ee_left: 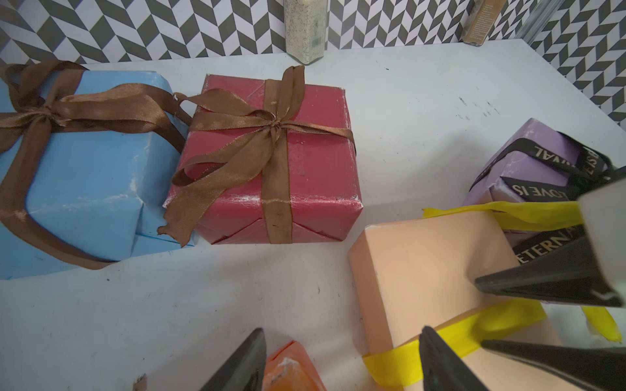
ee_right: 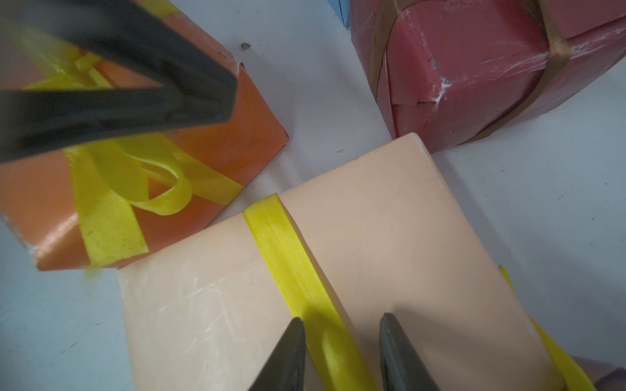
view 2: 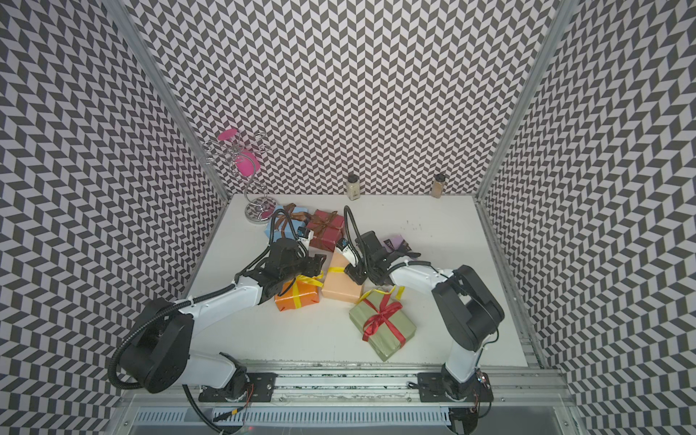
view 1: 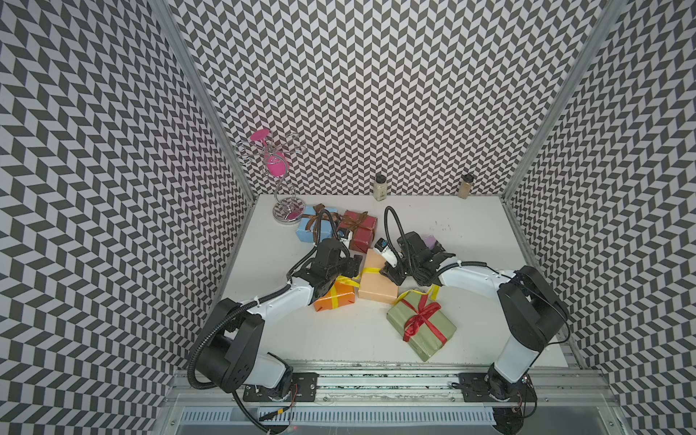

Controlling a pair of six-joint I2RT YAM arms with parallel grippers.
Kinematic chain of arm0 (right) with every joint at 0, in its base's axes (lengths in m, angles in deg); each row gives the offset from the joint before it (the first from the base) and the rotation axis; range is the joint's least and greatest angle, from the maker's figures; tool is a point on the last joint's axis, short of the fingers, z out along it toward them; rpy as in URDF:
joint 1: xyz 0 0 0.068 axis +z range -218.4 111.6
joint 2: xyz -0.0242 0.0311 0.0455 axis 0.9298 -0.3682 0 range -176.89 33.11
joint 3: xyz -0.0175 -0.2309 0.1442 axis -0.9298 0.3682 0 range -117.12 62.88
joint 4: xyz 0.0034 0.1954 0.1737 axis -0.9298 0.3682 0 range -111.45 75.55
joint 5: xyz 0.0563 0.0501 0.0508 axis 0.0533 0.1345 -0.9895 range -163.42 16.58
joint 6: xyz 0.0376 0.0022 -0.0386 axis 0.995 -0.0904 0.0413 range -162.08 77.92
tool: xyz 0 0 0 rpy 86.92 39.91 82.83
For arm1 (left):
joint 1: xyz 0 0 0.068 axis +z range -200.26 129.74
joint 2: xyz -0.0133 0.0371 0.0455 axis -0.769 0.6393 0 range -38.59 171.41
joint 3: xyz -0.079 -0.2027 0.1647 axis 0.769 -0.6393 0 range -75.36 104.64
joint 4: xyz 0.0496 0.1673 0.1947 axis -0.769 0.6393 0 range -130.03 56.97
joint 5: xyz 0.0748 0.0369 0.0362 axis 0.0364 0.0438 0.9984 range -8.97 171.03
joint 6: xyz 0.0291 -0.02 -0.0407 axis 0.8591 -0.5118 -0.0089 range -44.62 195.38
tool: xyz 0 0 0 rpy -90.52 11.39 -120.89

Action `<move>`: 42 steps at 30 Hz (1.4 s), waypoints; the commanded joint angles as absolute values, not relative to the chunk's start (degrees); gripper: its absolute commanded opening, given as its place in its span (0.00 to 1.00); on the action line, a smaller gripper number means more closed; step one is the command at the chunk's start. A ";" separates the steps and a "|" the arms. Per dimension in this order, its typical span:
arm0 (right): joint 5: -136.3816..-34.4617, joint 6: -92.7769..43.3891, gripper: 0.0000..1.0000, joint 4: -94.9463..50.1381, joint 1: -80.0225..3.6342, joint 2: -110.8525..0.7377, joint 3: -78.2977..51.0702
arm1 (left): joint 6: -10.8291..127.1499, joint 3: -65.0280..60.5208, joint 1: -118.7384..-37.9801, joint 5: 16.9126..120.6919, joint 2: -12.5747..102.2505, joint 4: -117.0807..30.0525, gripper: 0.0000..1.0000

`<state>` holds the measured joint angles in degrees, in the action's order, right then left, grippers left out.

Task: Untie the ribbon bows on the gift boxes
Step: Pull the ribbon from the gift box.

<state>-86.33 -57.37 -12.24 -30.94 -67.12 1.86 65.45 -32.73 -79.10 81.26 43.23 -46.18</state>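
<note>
The right gripper (ee_right: 341, 318) straddles the yellow ribbon (ee_right: 281, 257) on the peach box (ee_right: 389, 220), jaws part open, empty; the left gripper (ee_left: 342, 329) hangs open, empty, beside that box. Pinching the ribbon there may lift the box, not untie it.

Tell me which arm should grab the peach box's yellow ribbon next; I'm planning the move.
Right. The right gripper straddles the yellow ribbon atop the peach box, jaws open either side. The left gripper, open, spans the gap beside the orange box instead.
</note>
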 commanded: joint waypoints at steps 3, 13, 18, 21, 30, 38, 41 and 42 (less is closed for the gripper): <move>-87.75 -56.92 0.28 -5.57 -29.99 -70.50 2.54 | 65.62 -33.36 -78.84 81.65 41.40 -47.41 0.71; -95.21 -55.06 0.06 -6.19 -30.04 -68.83 2.93 | 65.32 -33.95 -79.33 81.13 41.39 -47.42 0.71; -102.00 -52.94 0.00 -8.40 -31.48 -66.31 3.68 | 65.01 -34.78 -80.03 81.25 40.89 -47.41 0.71; -107.36 -50.90 0.00 -10.38 -33.65 -64.73 3.90 | 65.01 -35.43 -80.53 81.36 40.35 -47.41 0.71; -115.97 -44.45 0.00 -13.97 -39.60 -60.67 2.28 | 64.58 -36.81 -84.01 82.32 38.77 -47.00 0.71; -119.55 -39.26 0.00 -18.30 -42.10 -58.35 2.58 | 64.72 -37.82 -86.47 83.00 37.98 -46.54 0.72; -119.70 -38.31 0.00 -18.73 -42.48 -57.82 2.03 | 65.01 -37.05 -86.97 82.79 39.52 -45.64 0.71; -119.89 -37.85 0.00 -18.86 -42.79 -57.56 1.68 | 65.10 -36.93 -87.21 82.79 39.94 -45.49 0.71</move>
<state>-117.72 -39.99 -14.58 -42.14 -59.80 3.28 65.25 -37.32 -86.64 82.35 38.90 -46.23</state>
